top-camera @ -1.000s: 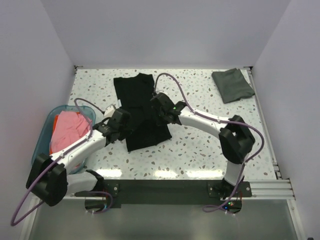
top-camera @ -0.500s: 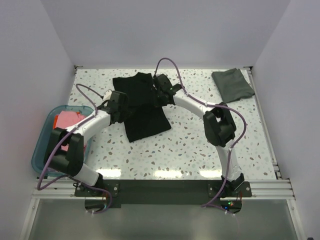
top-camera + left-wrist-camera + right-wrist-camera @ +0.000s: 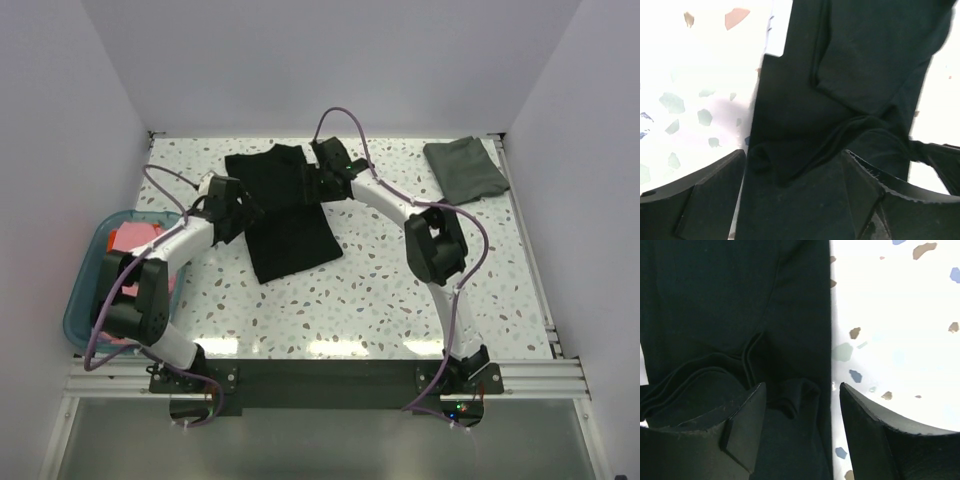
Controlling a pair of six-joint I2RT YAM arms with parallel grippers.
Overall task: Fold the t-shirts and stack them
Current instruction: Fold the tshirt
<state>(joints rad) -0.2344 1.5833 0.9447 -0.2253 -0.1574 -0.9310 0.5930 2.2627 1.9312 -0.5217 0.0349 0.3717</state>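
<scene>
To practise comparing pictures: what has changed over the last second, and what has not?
The left hand and right hand slid along the black t-shirt toward the table's far edge; its near hem drew back a little. Both stand open over the cloth. The grey-green t-shirt and teal tub stayed put.

The top camera looks down from above and behind the arm bases at 6 o'clock, covering the whole table [image 3: 400, 290]. Both wrist cameras look down from very close at the black shirt [image 3: 290, 240] seen toward 12 o'clock there: left over its 9 o'clock edge, right over its 3 o'clock edge.
</scene>
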